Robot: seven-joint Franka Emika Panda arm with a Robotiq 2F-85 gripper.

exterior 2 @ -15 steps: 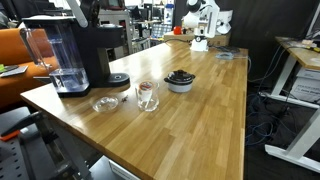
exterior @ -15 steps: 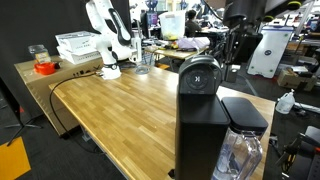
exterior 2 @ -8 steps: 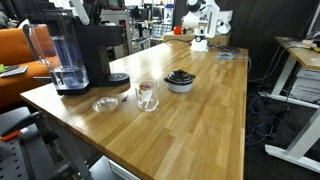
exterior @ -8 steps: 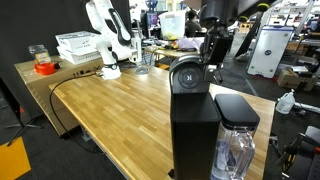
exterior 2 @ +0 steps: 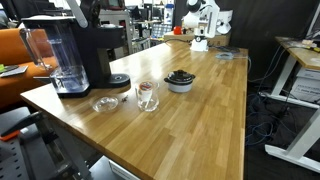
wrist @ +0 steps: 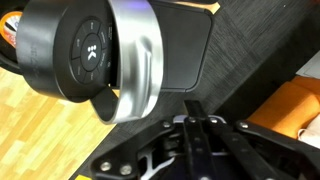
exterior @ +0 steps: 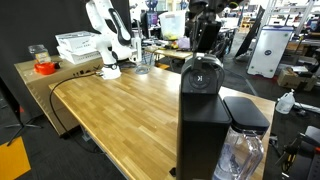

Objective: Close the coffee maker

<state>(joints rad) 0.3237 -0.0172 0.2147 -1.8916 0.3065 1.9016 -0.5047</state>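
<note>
Coffee maker [exterior: 203, 115] with clear water tank [exterior: 240, 155]; dark-filled bowl [exterior 2: 180, 86] nearby; pincer [exterior: 207, 46] above its top, closed and empty

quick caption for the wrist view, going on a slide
Gripper poised close to the coffee maker, whose rounded black top has a silver band, above the wooden table.

The wooden table [exterior 2: 200, 115] carries the coffee maker [exterior 2: 78, 55] at one end. A glass [exterior 2: 147, 96], a clear dish [exterior 2: 104, 104] and a grey bowl [exterior 2: 180, 81] stand near it. A white arm [exterior 2: 200, 40] stands at the far end.
</note>
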